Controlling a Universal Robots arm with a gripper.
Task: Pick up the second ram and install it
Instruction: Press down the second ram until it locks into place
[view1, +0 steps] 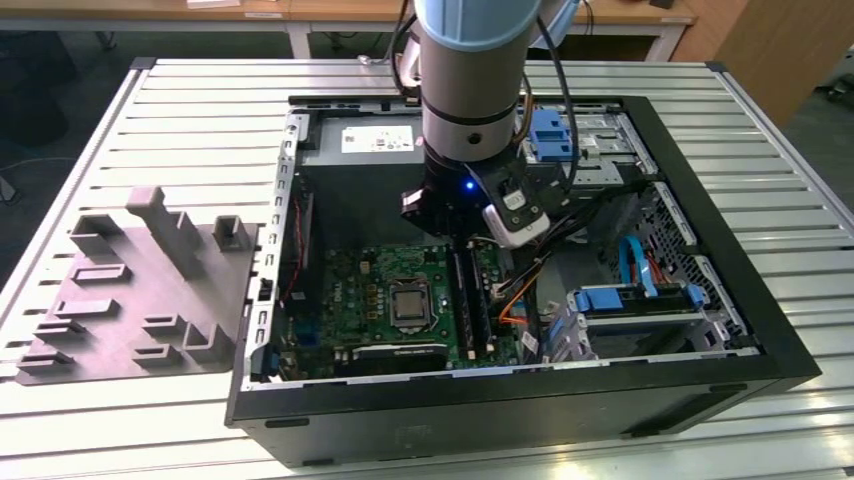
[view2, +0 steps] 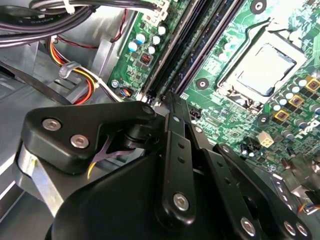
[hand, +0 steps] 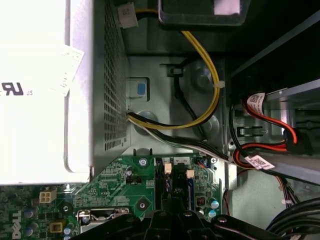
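In the exterior view my gripper (view1: 458, 232) reaches down into the open computer case (view1: 267, 330), at the far end of the long memory slots on the green motherboard (view1: 360, 285). A long dark strip, which I take for the second ram (view1: 462, 295), stands on edge along those slots beside the processor socket (view1: 407, 300). The second wrist view has the fingers drawn together, gripper (view2: 171, 102) right at the end of the dark blue-green ram (view2: 192, 42). They do not pinch its edge. In the first wrist view the gripper (hand: 172, 212) sits over the slot ends.
The power supply (view1: 360, 140) lies just behind the gripper, with yellow and black cables (hand: 210, 100) beside it. Blue drive brackets (view1: 634, 300) and orange wires fill the case's right side in the exterior view. A grey moulded fixture (view1: 134, 290) rests on the slatted table left of the case.
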